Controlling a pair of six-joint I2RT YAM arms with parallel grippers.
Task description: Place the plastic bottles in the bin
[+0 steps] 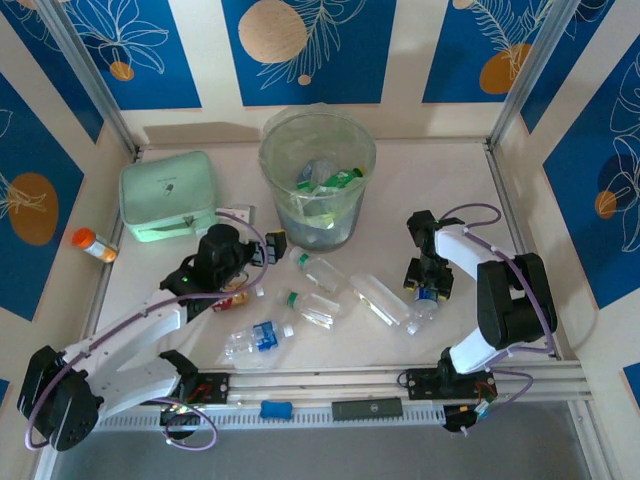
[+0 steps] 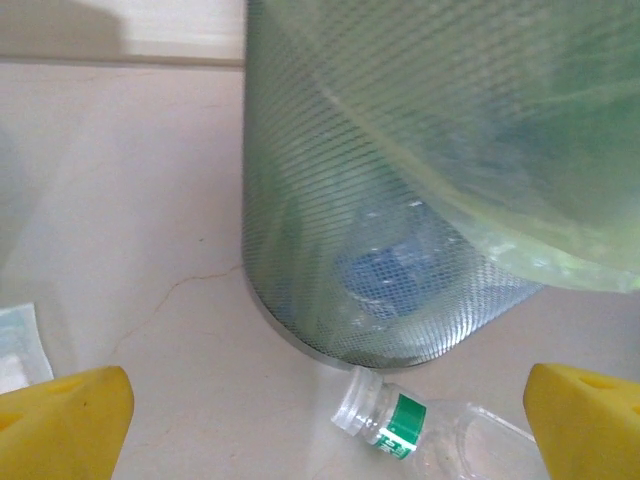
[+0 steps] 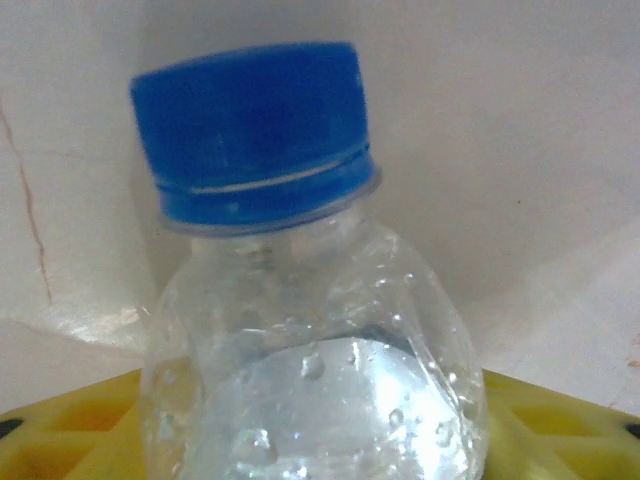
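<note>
The bin (image 1: 318, 170) stands at the back centre with several plastic bottles inside. More clear bottles lie in front of it: (image 1: 320, 271), (image 1: 312, 306), (image 1: 381, 298), and one with a blue label (image 1: 256, 338). A red-orange labelled bottle (image 1: 236, 297) lies partly under my left arm. My left gripper (image 1: 272, 246) hangs open near the bin's base (image 2: 400, 200), with a capless green-labelled bottle (image 2: 420, 425) lying on the table beyond its fingertips (image 2: 60, 420). My right gripper (image 1: 428, 290) is closing on a blue-capped clear bottle (image 3: 290, 300) that fills the gap between its yellow fingers (image 3: 560, 420).
A mint green zip case (image 1: 168, 195) sits at the back left, with a small white card (image 1: 235, 213) beside it. An orange-capped vial (image 1: 92, 243) lies by the left wall. A metal rail (image 1: 400, 385) runs along the near edge.
</note>
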